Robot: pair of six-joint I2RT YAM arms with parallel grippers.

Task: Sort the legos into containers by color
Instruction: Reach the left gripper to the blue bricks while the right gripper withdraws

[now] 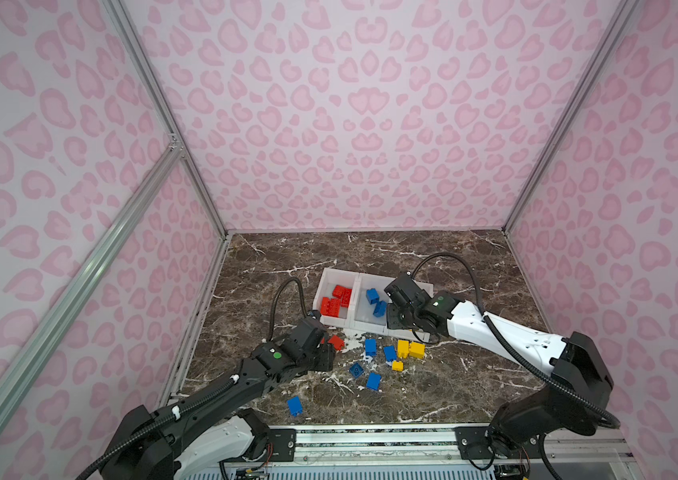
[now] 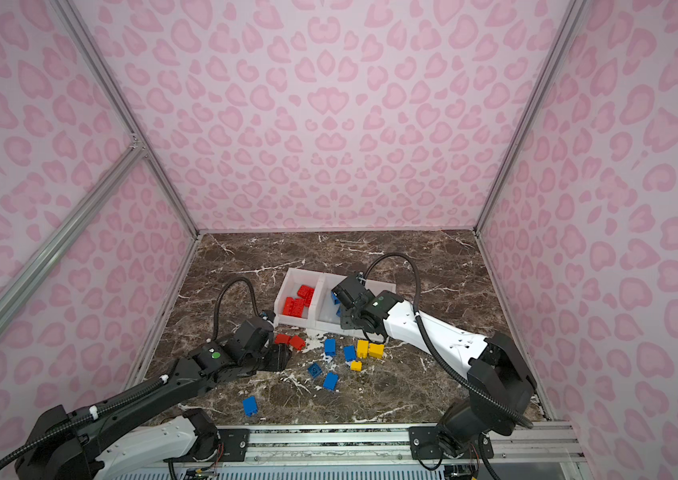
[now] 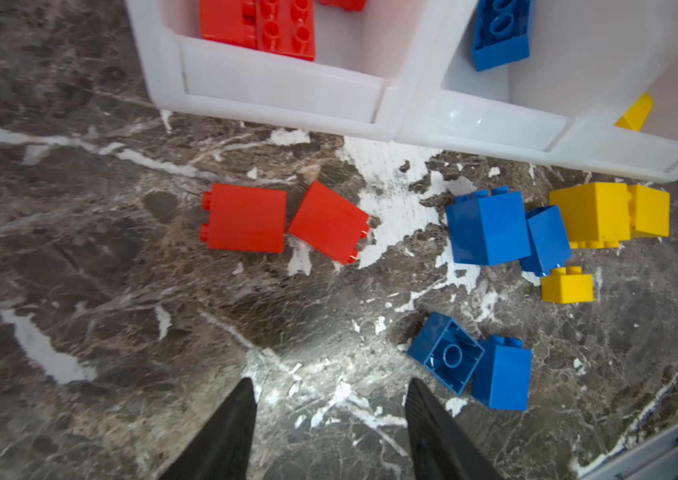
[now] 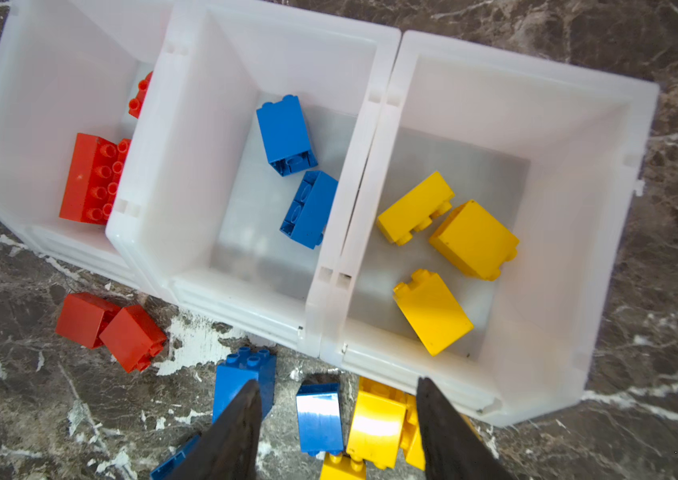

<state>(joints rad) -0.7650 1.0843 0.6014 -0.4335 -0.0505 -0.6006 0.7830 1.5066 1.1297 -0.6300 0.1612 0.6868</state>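
Marble tabletop (image 1: 433,257) in both top views carries three white bins (image 1: 336,321): red bricks (image 1: 335,301) leftmost, blue bricks (image 1: 372,296) middle. Left wrist view: we see the left gripper (image 3: 329,382) parted, empty, near loose bricks (image 3: 489,226). Right wrist view: right gripper (image 4: 338,381) parted, empty; yellow bricks (image 4: 474,239) lie in the third bin.
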